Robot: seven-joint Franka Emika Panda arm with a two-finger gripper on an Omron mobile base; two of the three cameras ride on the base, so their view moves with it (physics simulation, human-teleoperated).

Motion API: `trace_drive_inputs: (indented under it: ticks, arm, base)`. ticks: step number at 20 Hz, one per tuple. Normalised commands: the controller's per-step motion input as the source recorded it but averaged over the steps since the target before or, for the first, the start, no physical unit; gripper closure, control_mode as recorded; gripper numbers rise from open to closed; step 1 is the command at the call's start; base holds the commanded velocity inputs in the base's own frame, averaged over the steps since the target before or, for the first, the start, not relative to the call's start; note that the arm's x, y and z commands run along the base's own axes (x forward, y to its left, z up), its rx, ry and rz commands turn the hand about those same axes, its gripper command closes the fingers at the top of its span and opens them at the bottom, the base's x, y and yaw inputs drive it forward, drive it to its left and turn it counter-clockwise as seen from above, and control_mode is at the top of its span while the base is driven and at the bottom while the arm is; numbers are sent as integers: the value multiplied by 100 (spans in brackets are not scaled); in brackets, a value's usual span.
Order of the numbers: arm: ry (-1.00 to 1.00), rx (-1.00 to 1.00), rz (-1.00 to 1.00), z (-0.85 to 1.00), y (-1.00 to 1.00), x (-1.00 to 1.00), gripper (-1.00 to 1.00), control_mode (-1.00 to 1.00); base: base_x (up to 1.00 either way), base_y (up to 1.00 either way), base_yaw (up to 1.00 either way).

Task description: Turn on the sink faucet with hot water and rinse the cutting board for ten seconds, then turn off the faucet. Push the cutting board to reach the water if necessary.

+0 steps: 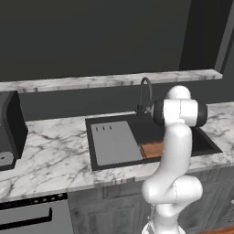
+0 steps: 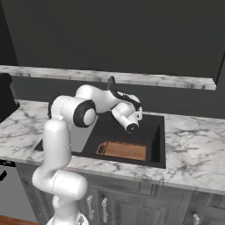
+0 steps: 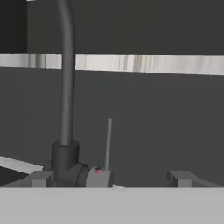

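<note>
The sink faucet (image 3: 66, 109) stood right in front of the gripper (image 3: 107, 178), its dark upright pipe rising at the left side of the gap between the fingers. Its stubby base (image 3: 65, 164) sat level with the fingertips (image 3: 40, 178), the left one apparently beside or touching it; contact could not be told. A thin grey lever (image 3: 108, 142) stuck up from the base between the two fingers, with a small red and blue mark at its foot. The jaws stood wide apart, nothing between them but the pipe and the lever, ungripped.

From the left base view the faucet (image 1: 145, 93) arched at the back edge of the sink (image 1: 201, 139), just beside the arm's elbow. In the right base view the gripper (image 2: 139, 112) reached toward the faucet (image 2: 112, 88) at the back of the sink (image 2: 156, 145), the hand tilted over the basin.

The cutting board (image 2: 123, 150) lay flat on the basin floor, below and nearer than the gripper, well apart from it, toward the front wall. In the left view the cutting board (image 1: 151, 149) showed partly behind the arm, just beside a grey slab (image 1: 114, 142) with three slots that filled the left part of the basin.

Marble counter (image 1: 50, 155) ran round the sink, and a marble ledge (image 3: 148, 64) crossed the dark wall behind the faucet. A dark appliance (image 1: 10, 128) sat on the counter far to the gripper's left.
</note>
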Motion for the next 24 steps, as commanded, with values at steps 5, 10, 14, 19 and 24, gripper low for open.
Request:
trace_drive_inputs:
  ticks: [5,10,14,19,24]
  arm:
    - [0,0,-3,0,7,27,-100,-100]
    - [0,0,-2,0,11,21,-100,-100]
    - [0,0,-3,0,10,20,-100,-100]
    - [0,0,-2,0,2,11,-100,-100]
    - [0,0,0,-1,0,6,-100,-100]
  base:
    - [0,0,0]
    - [0,0,0]
    - [0,0,0]
    - [0,0,0]
    - [0,0,0]
